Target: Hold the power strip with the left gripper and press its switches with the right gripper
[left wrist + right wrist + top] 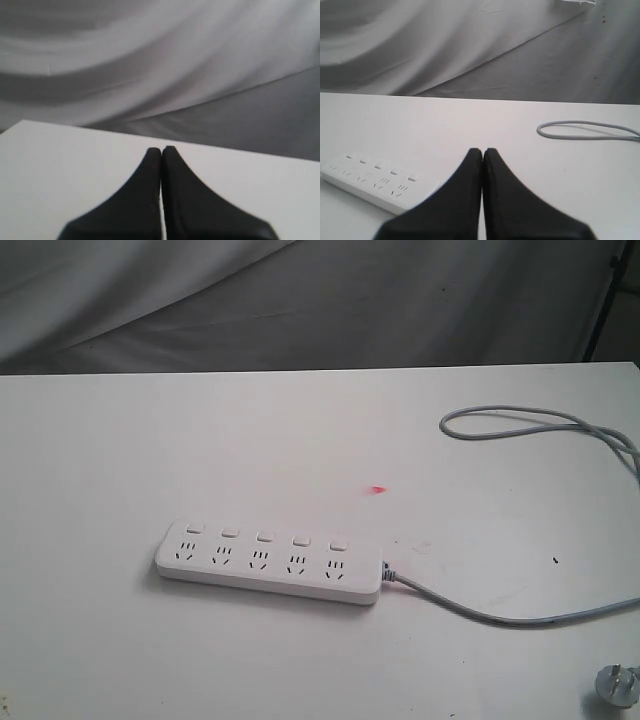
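The white power strip (270, 562) lies flat on the white table (120, 450), left of centre, its switches (263, 536) in a row along the far edge. Its grey cord (500, 615) leaves the right end and loops to the table's far right. Neither arm shows in the exterior view. In the left wrist view my left gripper (162, 149) is shut with nothing between its fingers, over bare table. In the right wrist view my right gripper (482, 150) is shut and empty; the power strip (367, 181) lies beside it, apart, with the switches (379, 166) in sight.
The grey metal-pronged plug (617, 685) rests at the front right corner. The cord loop (520, 422) lies at the far right and shows as a cord loop (585, 131) in the right wrist view. A small red spot (376, 489) sits behind the strip. Grey cloth (300, 300) hangs beyond the far edge.
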